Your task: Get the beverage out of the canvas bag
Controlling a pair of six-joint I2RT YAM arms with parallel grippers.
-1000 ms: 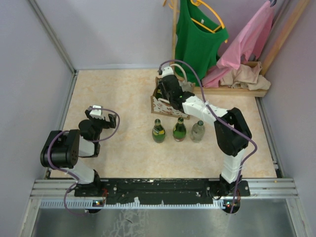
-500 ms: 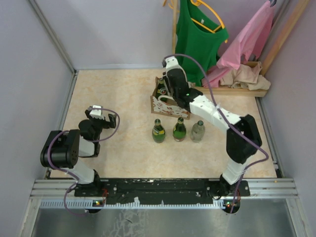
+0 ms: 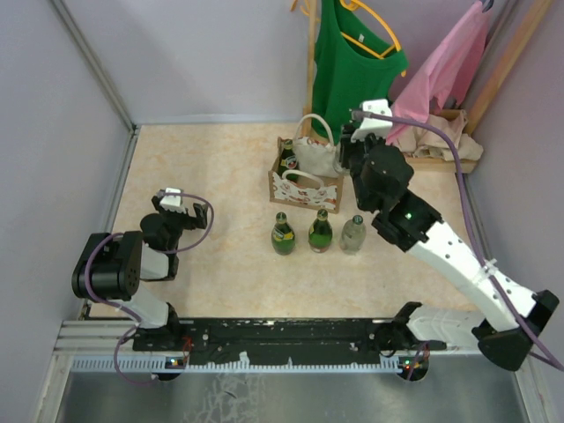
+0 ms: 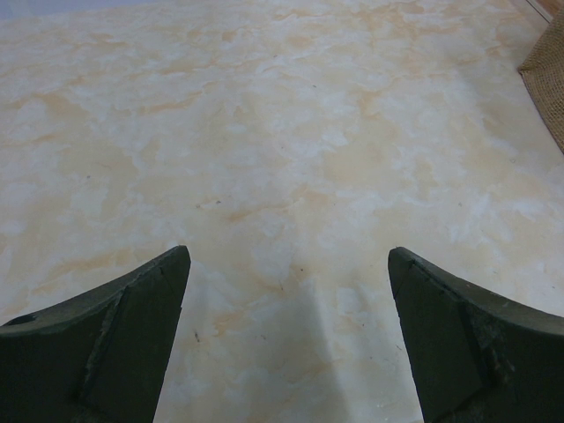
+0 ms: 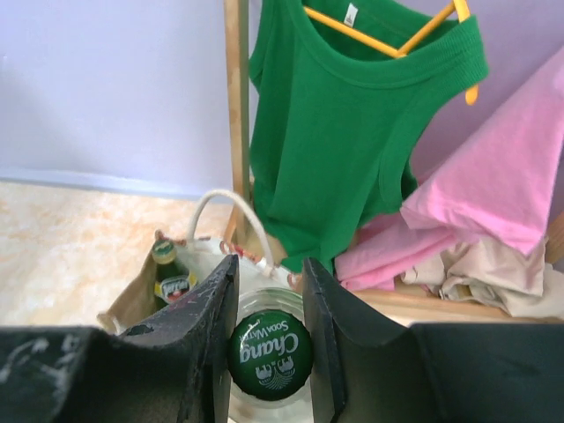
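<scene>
The canvas bag (image 3: 304,181) stands at the back middle of the table, its white handles up. A green bottle (image 3: 287,159) stands in its left end and also shows in the right wrist view (image 5: 169,273). My right gripper (image 3: 346,152) is raised above the bag's right side. In the right wrist view it (image 5: 270,339) is shut on the neck of a clear bottle with a green "Chang Soda Water" cap (image 5: 270,355). The bag (image 5: 132,304) lies below and to the left of it. My left gripper (image 3: 174,204) is open and empty over bare table at the left (image 4: 288,264).
Two green bottles (image 3: 283,234) (image 3: 320,232) and a clear one (image 3: 353,234) stand in a row in front of the bag. A wooden clothes rack (image 3: 414,161) with a green top (image 3: 352,70) and pink clothes (image 3: 441,79) stands behind. Walls close both sides.
My right arm has risen out of the bag and swung right, the clear bottle in its jaws. The bag's handles now show. The left arm has not moved.
</scene>
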